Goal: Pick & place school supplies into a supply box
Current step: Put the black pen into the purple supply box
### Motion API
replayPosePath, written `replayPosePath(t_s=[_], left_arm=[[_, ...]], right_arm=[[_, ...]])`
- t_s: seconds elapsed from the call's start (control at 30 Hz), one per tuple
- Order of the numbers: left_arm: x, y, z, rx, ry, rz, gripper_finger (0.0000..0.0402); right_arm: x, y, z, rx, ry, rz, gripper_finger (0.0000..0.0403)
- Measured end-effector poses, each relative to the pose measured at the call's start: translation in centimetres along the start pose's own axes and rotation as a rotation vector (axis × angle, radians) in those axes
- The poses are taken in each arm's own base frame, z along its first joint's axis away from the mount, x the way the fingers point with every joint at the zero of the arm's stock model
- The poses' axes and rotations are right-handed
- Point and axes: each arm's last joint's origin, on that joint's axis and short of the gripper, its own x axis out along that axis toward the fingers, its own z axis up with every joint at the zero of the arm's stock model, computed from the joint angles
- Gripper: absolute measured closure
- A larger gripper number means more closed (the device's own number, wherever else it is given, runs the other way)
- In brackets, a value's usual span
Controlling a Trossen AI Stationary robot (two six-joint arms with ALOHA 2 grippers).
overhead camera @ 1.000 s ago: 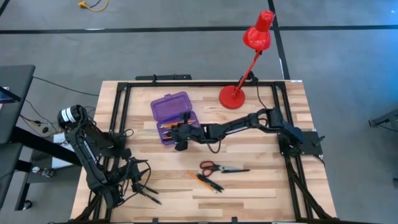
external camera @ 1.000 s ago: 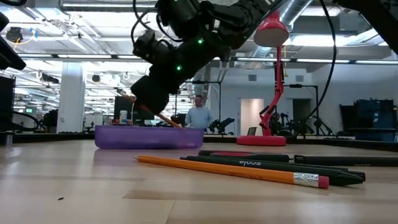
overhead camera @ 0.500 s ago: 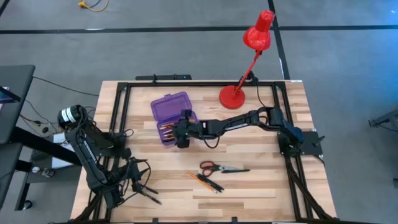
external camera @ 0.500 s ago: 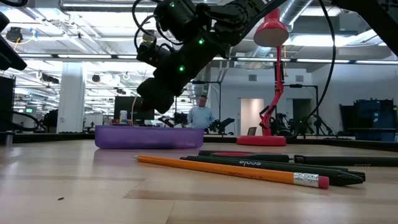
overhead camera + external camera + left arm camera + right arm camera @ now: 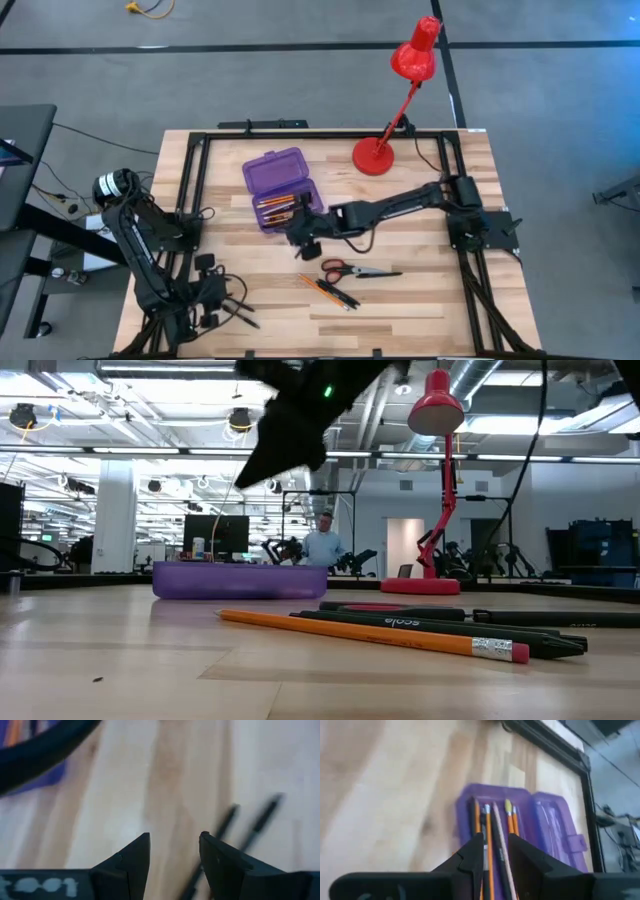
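- Supply box [image 5: 282, 190]: purple, lid hinged open toward 11 o'clock, sitting left of table centre; its long axis runs 8 to 2 o'clock in the overhead view.
- Contents of its tray [image 5: 492, 827]: several orange pencils and at least one darker pen, lying side by side along the tray's length.
- Loose pencil [image 5: 370, 633]: on the wood toward 6 o'clock from the box, pink eraser end at 4 o'clock, long axis 10 to 4.
- Black pens [image 5: 440, 628]: just beside that pencil, roughly parallel to it.
- Red-handled scissors [image 5: 358, 269]: flat on the table just past the pens, handles at 9 o'clock, blades pointing to 3 o'clock.
- My right gripper [image 5: 307, 240]: raised above the table just off the box's near corner, fingers parted and holding nothing.
- My left gripper [image 5: 236, 312]: moving near the table's 7 o'clock corner, fingers spread, empty.
- Red desk lamp [image 5: 385, 130]: base at 2 o'clock from the box.
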Motion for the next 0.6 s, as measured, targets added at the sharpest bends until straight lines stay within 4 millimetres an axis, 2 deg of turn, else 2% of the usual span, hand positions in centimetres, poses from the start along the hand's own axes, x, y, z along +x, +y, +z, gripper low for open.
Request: replayPosePath(t_s=[0.17, 0.3, 0.6], left_arm=[[0.6, -0.7, 0.7, 0.027, 0.045, -0.07, 0.0244], [1.8, -0.8, 1.1, 0.075, 0.069, -0.057, 0.0244], [4.9, -1.2, 0.9, 0.156, 0.275, -0.04, 0.0244]], right_arm=[[-1.9, 2.4, 0.8, -0.041, 0.014, 0.064, 0.0321], [-3.1, 4.5, 1.2, -0.052, 0.028, 0.102, 0.0321], [-5.6, 9.0, 0.6, -0.055, 0.197, 0.096, 0.0321]])
